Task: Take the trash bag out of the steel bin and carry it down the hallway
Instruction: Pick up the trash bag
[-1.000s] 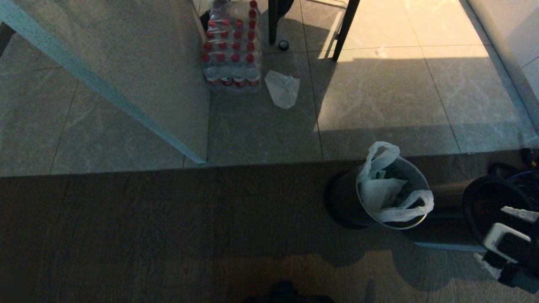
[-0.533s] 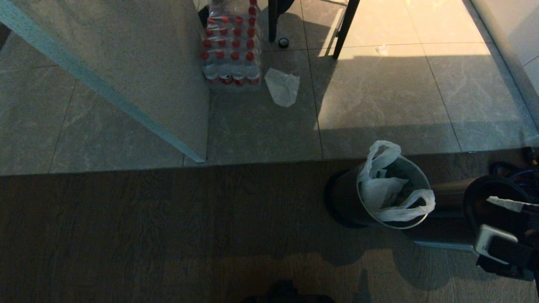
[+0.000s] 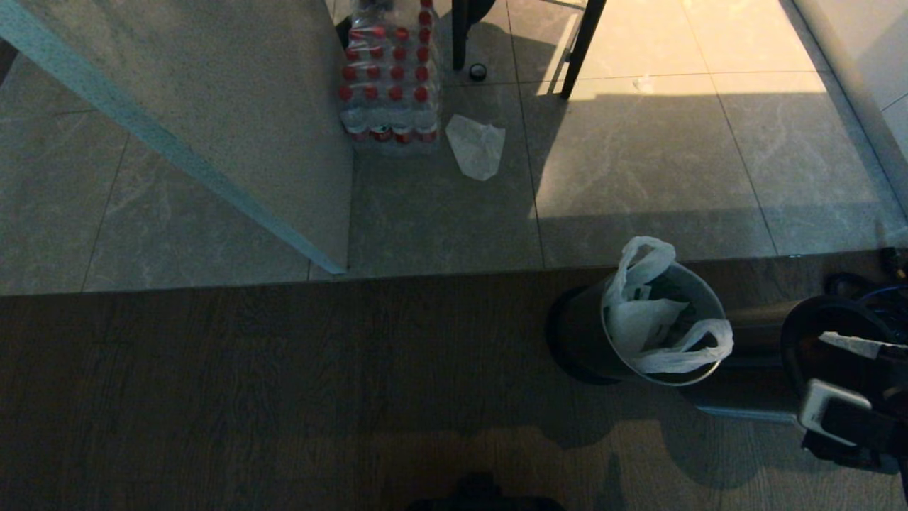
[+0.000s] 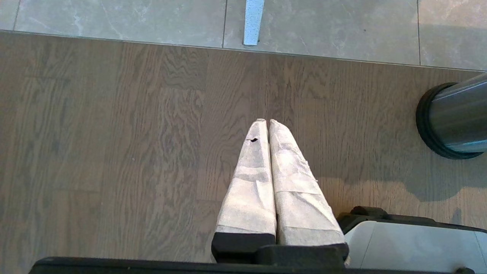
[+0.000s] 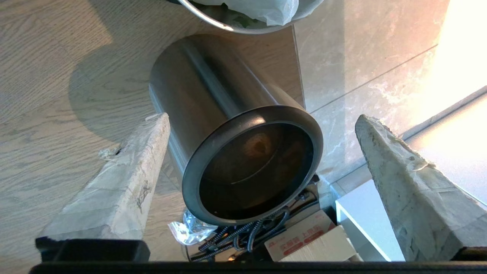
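Observation:
The trash bag [image 3: 642, 323], thin white plastic with loop handles draped over the rim, sits inside the steel bin [image 3: 582, 341] on the wood floor, right of centre. Of that bin, the right wrist view catches only the rim [image 5: 201, 17] and a bit of bag [image 5: 262, 9]. My right gripper [image 3: 833, 376] hangs open at the right edge, to the right of that bin. Its taped fingers [image 5: 125, 179] stand wide over a second, empty bin [image 5: 213, 95] with a black rim. My left gripper [image 4: 266, 121] is shut over bare wood, with the steel bin [image 4: 456, 114] off to its side.
The empty second bin [image 3: 816, 341] stands right beside the bagged one. Cables and a cardboard box [image 5: 304, 239] lie by it. On the tiles beyond are a pack of red-capped bottles [image 3: 389, 78], a flat white scrap [image 3: 477, 145], dark furniture legs [image 3: 582, 50] and a slanting panel [image 3: 177, 156].
My right gripper has edged slightly left towards the bins and its wrist has rolled a little. The bag and both bins have stayed put.

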Controlling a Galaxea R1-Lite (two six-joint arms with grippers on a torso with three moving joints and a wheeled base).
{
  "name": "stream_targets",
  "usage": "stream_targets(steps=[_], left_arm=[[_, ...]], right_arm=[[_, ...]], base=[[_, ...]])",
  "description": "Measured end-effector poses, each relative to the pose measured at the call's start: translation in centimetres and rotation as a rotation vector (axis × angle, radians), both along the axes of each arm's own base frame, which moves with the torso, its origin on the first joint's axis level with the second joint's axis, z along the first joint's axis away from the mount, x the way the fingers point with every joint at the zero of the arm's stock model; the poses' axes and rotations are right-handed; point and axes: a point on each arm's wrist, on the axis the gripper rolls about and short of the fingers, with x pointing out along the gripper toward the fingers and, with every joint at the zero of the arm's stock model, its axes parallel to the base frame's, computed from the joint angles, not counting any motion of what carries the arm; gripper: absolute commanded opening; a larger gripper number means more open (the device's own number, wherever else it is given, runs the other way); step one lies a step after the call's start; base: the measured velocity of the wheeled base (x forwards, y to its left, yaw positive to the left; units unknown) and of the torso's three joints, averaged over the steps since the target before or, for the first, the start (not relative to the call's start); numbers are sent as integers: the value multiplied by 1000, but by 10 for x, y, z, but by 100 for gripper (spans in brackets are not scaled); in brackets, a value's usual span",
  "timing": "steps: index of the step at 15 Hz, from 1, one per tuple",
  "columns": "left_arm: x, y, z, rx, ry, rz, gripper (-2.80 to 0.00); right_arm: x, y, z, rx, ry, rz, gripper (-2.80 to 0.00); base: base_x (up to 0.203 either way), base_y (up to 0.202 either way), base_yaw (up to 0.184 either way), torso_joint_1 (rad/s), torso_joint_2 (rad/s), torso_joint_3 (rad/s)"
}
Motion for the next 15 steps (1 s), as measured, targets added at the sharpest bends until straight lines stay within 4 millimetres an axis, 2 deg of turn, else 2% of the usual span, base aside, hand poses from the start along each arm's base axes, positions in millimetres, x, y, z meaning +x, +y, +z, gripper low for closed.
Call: stream_targets(steps=[15], left_arm=[[0, 0, 0, 0, 0, 0, -280]], right_arm=[[0, 0, 0, 0, 0, 0, 0]], base=[[0, 0, 0, 0, 0, 0]])
